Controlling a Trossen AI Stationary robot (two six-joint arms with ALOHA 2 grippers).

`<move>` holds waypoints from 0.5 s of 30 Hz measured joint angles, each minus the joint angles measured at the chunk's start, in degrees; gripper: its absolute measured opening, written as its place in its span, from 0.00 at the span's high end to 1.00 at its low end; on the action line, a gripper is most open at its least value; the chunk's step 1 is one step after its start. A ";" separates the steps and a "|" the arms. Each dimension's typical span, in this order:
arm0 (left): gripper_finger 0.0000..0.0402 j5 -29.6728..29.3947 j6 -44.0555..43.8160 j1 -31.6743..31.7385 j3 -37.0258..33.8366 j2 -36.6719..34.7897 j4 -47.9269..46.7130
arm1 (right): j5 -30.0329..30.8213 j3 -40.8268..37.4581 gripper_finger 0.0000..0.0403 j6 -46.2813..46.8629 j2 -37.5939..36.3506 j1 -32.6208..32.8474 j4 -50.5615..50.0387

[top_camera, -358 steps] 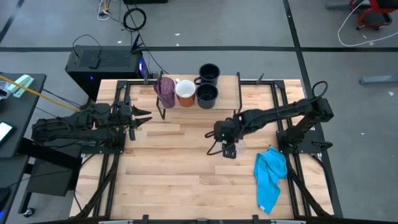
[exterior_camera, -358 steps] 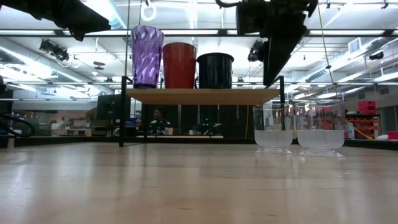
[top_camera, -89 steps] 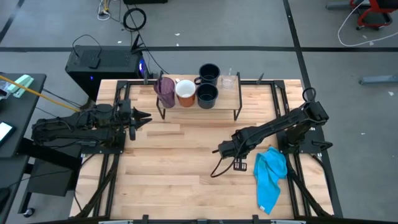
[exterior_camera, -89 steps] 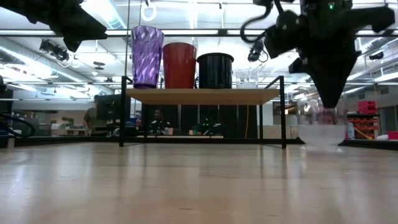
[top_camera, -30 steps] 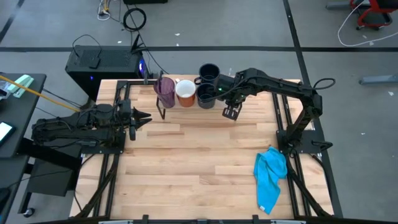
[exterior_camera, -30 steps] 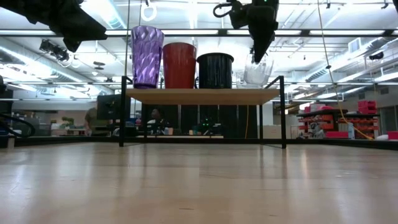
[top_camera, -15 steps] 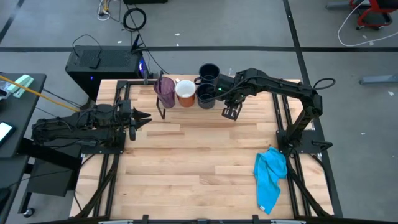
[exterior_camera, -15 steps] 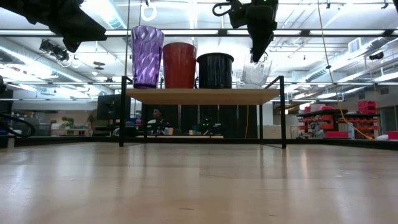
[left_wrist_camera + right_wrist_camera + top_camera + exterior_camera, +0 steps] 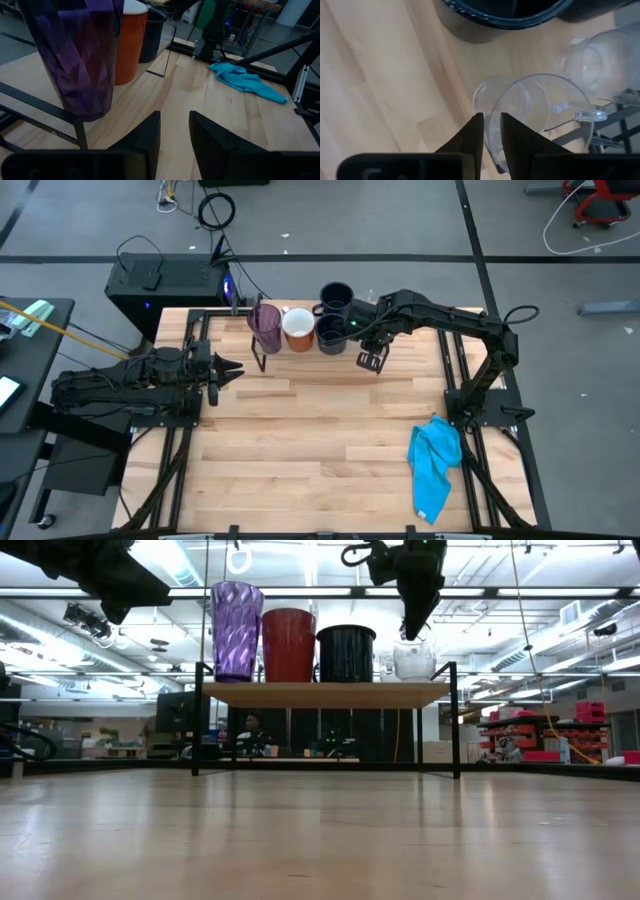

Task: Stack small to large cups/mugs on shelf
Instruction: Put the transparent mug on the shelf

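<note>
A: R gripper (image 9: 410, 625), sitting where?

B: Hanging over the shelf (image 9: 320, 694) end farthest from the purple tumbler (image 9: 236, 630). Pointing down onto a clear glass (image 9: 413, 661).

A: Gripping it?

B: Can't tell. In wrist cam, gripper (image 9: 491, 137) straddling the near wall of the glass (image 9: 540, 115), gap looking narrow. Clamping or loose, not showing.

A: Glass resting where?

B: Standing upright on the shelf board, directly below the gripper. Second clear glass (image 9: 600, 60) standing just beyond it, touching or nearly so; can't tell which. Navy mug (image 9: 505, 12) sitting just beside the gripper, toward the tumbler end.

A: Rest of the row?

B: Running away from the R gripper along the shelf: navy mug (image 9: 346, 653), then orange mug (image 9: 288, 644), then purple tumbler at the far end. Other navy mug (image 9: 336, 297) sitting behind the first, farther from the gripper's near edge.

A: L gripper (image 9: 228, 370)?

B: Waiting high over the counter (image 9: 300, 450), well apart from the R one. Standing narrowly parted (image 9: 175, 130), holding nothing. Pointing across the counter, past the front of the shelf, tumbler sitting close ahead of it.

A: Anything else?

B: Blue cloth (image 9: 435, 465) lying crumpled on the counter, well clear of both grippers, by the R arm's base.
</note>
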 joint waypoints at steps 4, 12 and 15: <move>0.73 0.00 0.00 0.00 0.00 0.00 -0.01 | 0.99 0.00 0.82 -0.13 0.00 -0.02 0.95; 0.73 0.00 -0.02 0.00 0.00 0.02 -0.11 | 1.09 0.00 0.82 -0.11 0.00 -0.02 2.17; 0.73 0.00 0.00 -0.02 0.00 0.00 -0.13 | 2.74 0.00 0.82 -0.10 0.00 -0.09 2.32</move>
